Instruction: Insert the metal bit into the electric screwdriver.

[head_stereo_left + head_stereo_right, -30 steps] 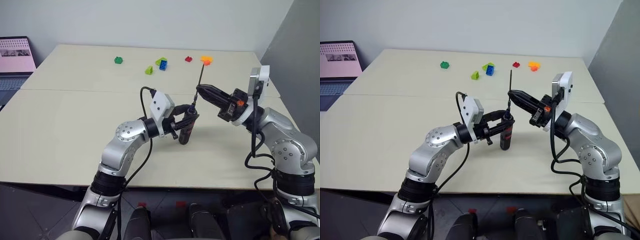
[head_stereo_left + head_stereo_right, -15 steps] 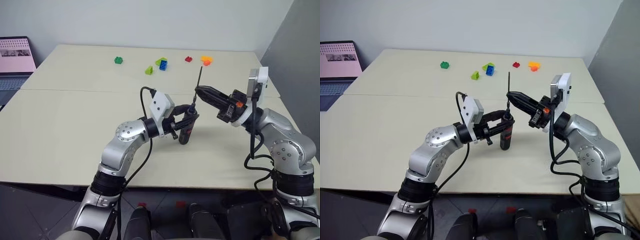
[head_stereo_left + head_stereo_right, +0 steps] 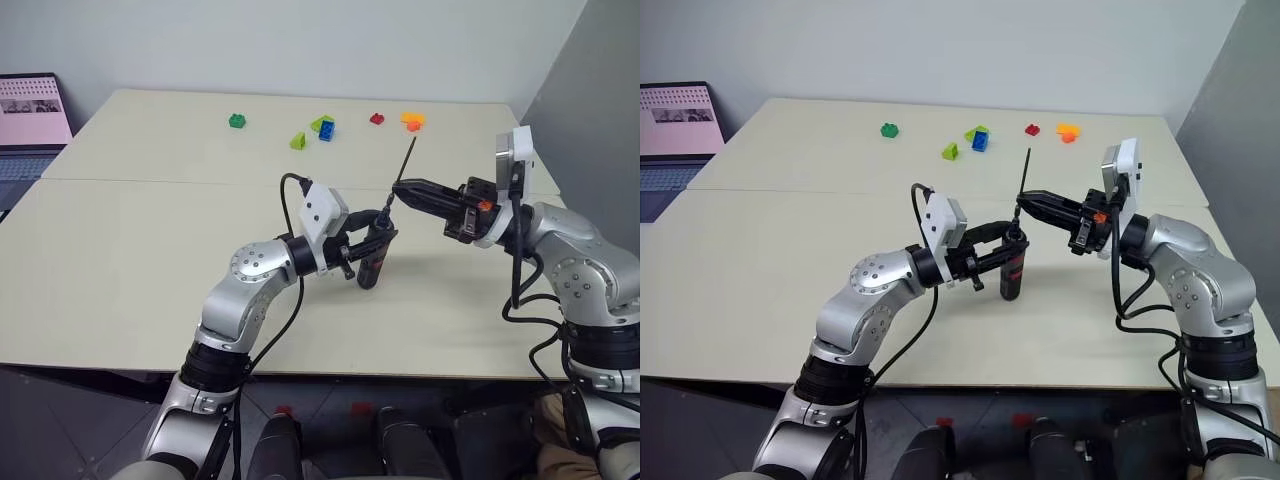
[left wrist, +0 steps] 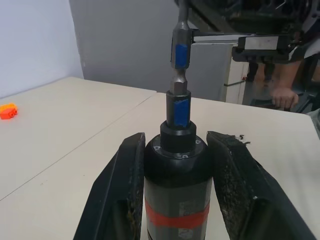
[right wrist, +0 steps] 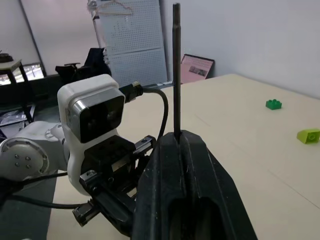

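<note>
The left gripper (image 3: 372, 243) clamps the screwdriver (image 3: 372, 262) upright on the table (image 3: 140, 230), the right gripper (image 3: 402, 187) pinches the bit (image 3: 407, 160), whose end seems at the socket, not fully seated.

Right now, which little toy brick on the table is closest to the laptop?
The dark green brick. It sits alone, farthest toward the laptop; the lime, blue, red and orange bricks lie farther away.

Two silver-grey jointed arms with rounded housings and black cables looping from elbow to wrist. Each wrist carries a white boxy camera module. Left pincer (image 3: 368, 243) and right pincer (image 3: 402, 186): black fingers, orange detail at the right wrist.
</note>
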{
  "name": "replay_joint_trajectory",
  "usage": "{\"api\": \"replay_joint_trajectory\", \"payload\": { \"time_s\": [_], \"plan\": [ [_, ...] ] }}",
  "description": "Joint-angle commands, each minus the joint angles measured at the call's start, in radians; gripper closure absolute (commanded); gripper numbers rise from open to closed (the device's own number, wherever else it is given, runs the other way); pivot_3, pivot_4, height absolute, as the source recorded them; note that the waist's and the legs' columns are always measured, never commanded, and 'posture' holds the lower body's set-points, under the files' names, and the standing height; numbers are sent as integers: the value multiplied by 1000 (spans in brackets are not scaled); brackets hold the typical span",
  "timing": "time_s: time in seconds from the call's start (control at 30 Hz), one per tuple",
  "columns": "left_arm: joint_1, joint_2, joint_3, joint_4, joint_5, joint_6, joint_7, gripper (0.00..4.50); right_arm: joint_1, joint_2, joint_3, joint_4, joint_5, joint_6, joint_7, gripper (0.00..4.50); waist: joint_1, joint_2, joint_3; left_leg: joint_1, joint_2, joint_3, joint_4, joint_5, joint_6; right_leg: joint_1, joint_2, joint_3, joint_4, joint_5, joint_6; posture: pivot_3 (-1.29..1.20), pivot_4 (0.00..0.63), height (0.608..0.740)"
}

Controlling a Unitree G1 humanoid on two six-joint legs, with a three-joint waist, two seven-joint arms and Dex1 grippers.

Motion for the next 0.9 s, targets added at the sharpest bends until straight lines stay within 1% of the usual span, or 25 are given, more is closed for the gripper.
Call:
{"api": "replay_joint_trajectory", "payload": {
  "time_s": [0.03,0.43,0.9],
  "plan": [
    [-3,4,-4,-23,-3,-6,-3,2928,-31,-20,14,17,-14,10,48,4500,1,0,0,0,0,0,0,0,0,0,0,0,0,0,0,0,150,740],
    [-2,10,-7,-28,-4,-5,-12,2929,-80,-54,20,59,-37,18,136,4500,3,0,0,0,0,0,0,0,0,0,0,0,0,0,0,0,150,740],
    [-3,19,-7,-26,-4,-6,-30,2929,-117,-56,53,93,-81,3,212,4500,3,0,0,0,0,0,0,0,0,0,0,0,0,0,0,0,150,740]
  ]
}}
